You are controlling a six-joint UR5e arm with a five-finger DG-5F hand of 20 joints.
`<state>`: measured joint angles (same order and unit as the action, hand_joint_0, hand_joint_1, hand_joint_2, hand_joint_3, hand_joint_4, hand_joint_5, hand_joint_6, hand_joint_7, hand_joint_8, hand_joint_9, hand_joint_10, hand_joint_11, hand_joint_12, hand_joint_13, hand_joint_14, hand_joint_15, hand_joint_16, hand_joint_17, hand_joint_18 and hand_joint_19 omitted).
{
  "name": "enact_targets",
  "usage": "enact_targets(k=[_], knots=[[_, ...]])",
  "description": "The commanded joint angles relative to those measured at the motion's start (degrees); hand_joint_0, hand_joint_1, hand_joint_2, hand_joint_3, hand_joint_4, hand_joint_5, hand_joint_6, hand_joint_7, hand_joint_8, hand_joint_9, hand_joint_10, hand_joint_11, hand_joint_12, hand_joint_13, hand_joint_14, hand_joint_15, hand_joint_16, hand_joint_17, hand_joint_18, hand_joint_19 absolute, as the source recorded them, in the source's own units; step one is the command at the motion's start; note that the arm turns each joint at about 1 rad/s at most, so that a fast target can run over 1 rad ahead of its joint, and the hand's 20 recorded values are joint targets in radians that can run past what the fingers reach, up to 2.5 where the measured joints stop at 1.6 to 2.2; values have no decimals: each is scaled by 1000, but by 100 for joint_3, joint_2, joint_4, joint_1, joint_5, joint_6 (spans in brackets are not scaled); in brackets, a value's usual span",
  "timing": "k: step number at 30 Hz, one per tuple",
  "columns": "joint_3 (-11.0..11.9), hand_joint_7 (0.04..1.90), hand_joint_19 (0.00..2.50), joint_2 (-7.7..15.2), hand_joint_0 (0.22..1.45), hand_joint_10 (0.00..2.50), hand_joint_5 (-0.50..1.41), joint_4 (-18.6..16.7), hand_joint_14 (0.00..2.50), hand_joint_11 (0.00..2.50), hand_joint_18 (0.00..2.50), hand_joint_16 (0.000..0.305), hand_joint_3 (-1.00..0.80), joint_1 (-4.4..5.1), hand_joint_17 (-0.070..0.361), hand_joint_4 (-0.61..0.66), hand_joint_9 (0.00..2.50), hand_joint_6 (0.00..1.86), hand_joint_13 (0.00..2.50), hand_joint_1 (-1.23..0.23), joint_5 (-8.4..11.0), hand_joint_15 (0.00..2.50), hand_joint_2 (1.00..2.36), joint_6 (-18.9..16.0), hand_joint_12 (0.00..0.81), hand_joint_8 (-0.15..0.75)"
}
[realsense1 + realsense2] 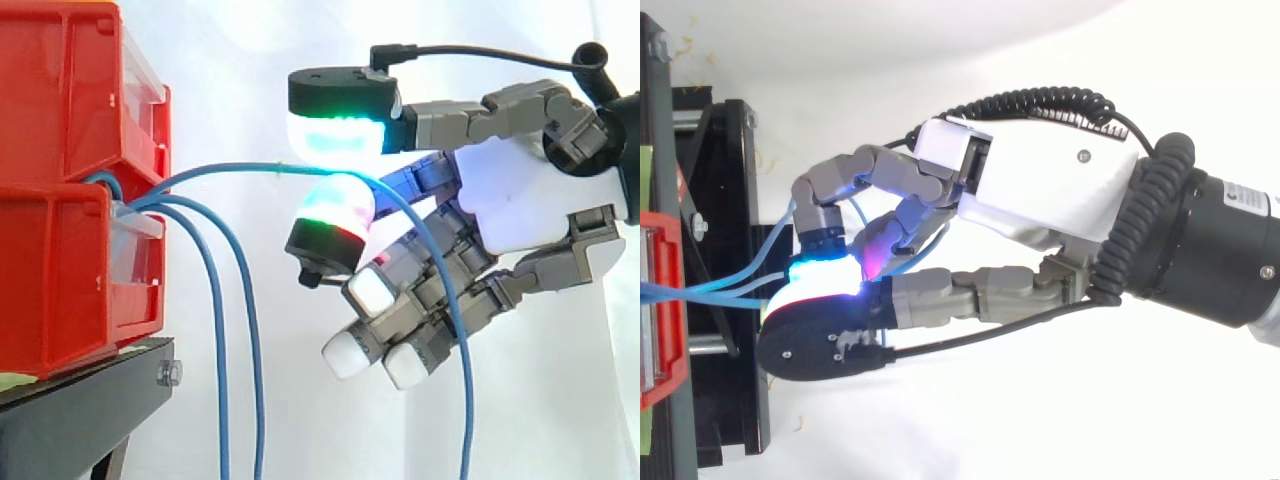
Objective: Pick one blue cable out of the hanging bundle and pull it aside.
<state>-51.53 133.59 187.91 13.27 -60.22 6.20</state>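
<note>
Several thin blue cables come out between two stacked red bins [60, 270] and hang down. One blue cable [230, 172] runs almost level from the bins to my hand [520, 200]. There it is pinched between an upper glowing green pad [335, 135] and a lower red-green pad [335, 210]. Past the pinch it drops in an arc across the curled fingers. The other blue cables [215, 300] hang straight down beside the bins, left of the hand. From above, the hand [1040, 180] reaches left and the cables [730, 285] lead toward the pads.
The red bins sit on a black stand [80, 410] at the left, also seen from above [730, 200]. A white curtain lies behind everything. Open room lies below and right of the hand.
</note>
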Motion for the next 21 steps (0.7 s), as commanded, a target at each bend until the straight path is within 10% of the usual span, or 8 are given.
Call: enact_targets(k=[1, 5, 11, 21], knots=[[73, 1530, 543, 0, 556, 14, -136, 0, 14, 552, 747, 68, -47, -17, 152, 321, 1031, 882, 792, -683, -16, 413, 1016, 48, 465, 379], [152, 1505, 519, 0, 575, 13, -116, 0, 15, 571, 822, 74, 108, -43, 166, 271, 1094, 914, 859, -700, -51, 431, 1001, 144, 490, 408], [240, 1580, 564, 0, 486, 13, -94, 53, 18, 636, 851, 76, 58, -52, 170, 187, 1188, 904, 952, -518, -60, 555, 1506, 267, 491, 405], [82, 1580, 567, 0, 475, 13, -92, 9, 17, 632, 842, 75, 41, -52, 169, 164, 1180, 903, 945, -487, -51, 566, 1600, 258, 486, 404]])
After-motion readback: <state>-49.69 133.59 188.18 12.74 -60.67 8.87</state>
